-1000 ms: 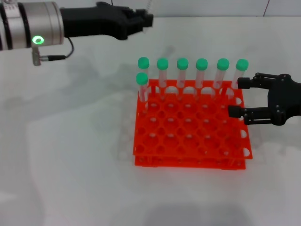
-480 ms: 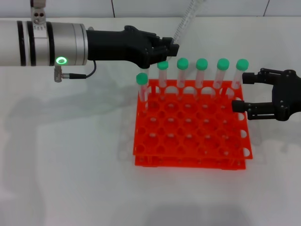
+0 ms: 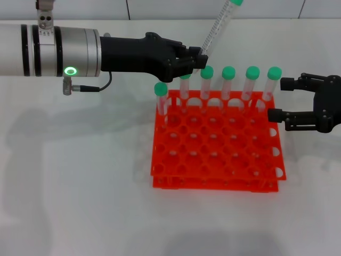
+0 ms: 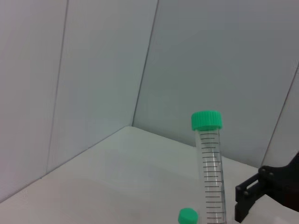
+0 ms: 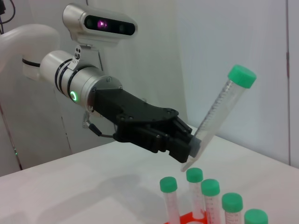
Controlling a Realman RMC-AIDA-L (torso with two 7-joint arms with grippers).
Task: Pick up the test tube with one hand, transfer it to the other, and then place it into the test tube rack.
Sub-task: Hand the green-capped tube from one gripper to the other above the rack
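My left end effector (image 3: 198,58) is closed on the lower end of the test tube (image 3: 218,25), and I hold it in the air above the back row of the test tube rack (image 3: 216,144). The tube leans, with its green cap up and away from the arm; in the right wrist view the fingers (image 5: 184,142) pinch it just above its pointed tip, so most of the body is free. My right end effector (image 3: 290,104) waits beside the right edge of the rack, with its two fingers apart and empty, near the last tube of the back row. In the rack stand seven other green-capped tubes (image 3: 228,82): six in the back row and one in the next row at the left end. The rack sits on the white desk (image 3: 80,186). I judge that the step now is the handover. To do it well, I think I should carry the tube to the right, high enough to pass over the caps, and bring the free upper part between the right fingers. The right side should close below the cap before the left side lets go. Because the tube is tilted, I would first make it more upright, or turn the right wrist to match it.
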